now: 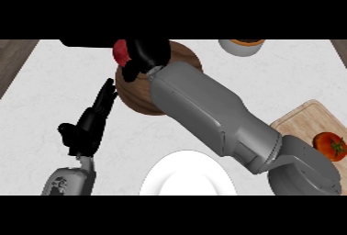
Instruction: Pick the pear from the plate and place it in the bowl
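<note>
My right hand (148, 51) is curled round a red pear (120, 52), of which only the left side shows past the fingers. Hand and pear hang over the far left part of the brown wooden bowl (136, 94), which my right forearm partly covers. The white plate (186, 176) lies at the near edge of the counter with nothing on it. At the left, my left hand (89, 126) rests open with its fingers straight, their tips close to the bowl's left rim.
A wooden cutting board (305, 121) with a red tomato (330, 145) lies at the right edge. A small white bowl (240, 47) with something orange in it stands at the far side. Wooden strips border the counter at both top corners.
</note>
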